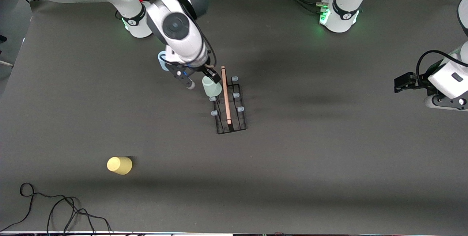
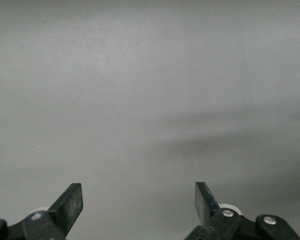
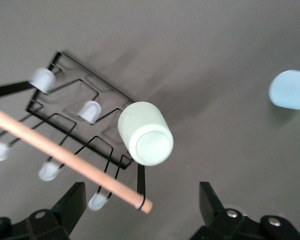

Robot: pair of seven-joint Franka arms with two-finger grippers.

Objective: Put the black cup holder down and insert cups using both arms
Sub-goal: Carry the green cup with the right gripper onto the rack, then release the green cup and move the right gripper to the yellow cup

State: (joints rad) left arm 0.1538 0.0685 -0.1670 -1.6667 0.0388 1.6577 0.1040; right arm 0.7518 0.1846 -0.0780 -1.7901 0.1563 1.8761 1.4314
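The black rack (image 1: pixel 230 106) stands at mid-frame on the tabletop (image 1: pixel 329 155), a green cup (image 1: pixel 211 86) upside down on its upper peg. The right tool (image 1: pixel 202 80) hangs over it, fingers apart, empty. A blue cup (image 1: pixel 162 60) sits upper-left of it, a yellow cup (image 1: pixel 119 165) lower-left. The left tool (image 1: pixel 400 82) waits at the frame's right edge, fingers apart.

Both arms (image 1: pixel 179 27) are glossy white shells with dark grey bands at the joints — one round grey cap faces the camera on the right arm's wrist. Black cables trail from each base (image 1: pixel 338 16), where green lights glow and small red tabs show. The grippers are black, with flat angular fingers (image 2: pixel 70 202) and silver screw heads at their roots.
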